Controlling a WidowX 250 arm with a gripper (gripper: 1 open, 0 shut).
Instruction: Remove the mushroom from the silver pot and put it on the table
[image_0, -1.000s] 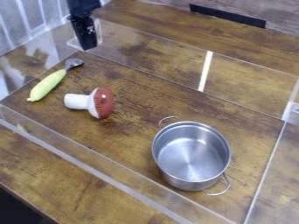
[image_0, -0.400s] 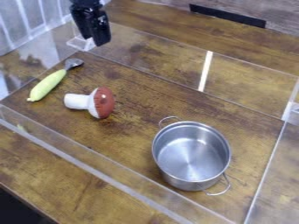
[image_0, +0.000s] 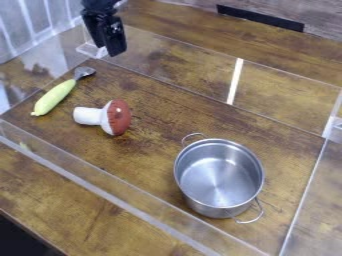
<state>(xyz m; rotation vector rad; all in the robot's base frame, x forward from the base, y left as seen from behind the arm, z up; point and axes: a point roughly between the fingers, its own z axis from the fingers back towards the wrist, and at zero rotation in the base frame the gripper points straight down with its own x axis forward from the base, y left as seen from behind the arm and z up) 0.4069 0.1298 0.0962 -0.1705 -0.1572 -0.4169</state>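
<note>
dark red-brown cap and stubby white stem lay tipped on their side: the mushroom (image_0: 107, 117) rested on the bare wood of the table (image_0: 174, 85), stem pointing toward the left of the view, cap toward the right. it touched nothing else. the silver pot (image_0: 221, 177) stood well apart from it, lower and to the right, upright on its flat bottom with its two small loop handles on the rim, and its shiny inside showed nothing in it.

a yellow-green corn-like toy (image_0: 54, 96) lay near the mushroom on the left, close to a small grey metal piece (image_0: 84, 72) whose kind was too small to make out. clear acrylic panels (image_0: 235, 82) bordered the planks.

the gripper (image_0: 107, 38) hung at the upper left of the view, pointing steeply down over the far part of the table, well apart from the mushroom and farther still from the pot. its dark fingers were too small and dim to read clearly, yet they carried nothing, and by all that could be told the jaws stood wide apart.

judged from how things lay, the task looked complete: the mushroom was out of the pot and on the table, released. nothing seemed left but for the arm to clear away.
</note>
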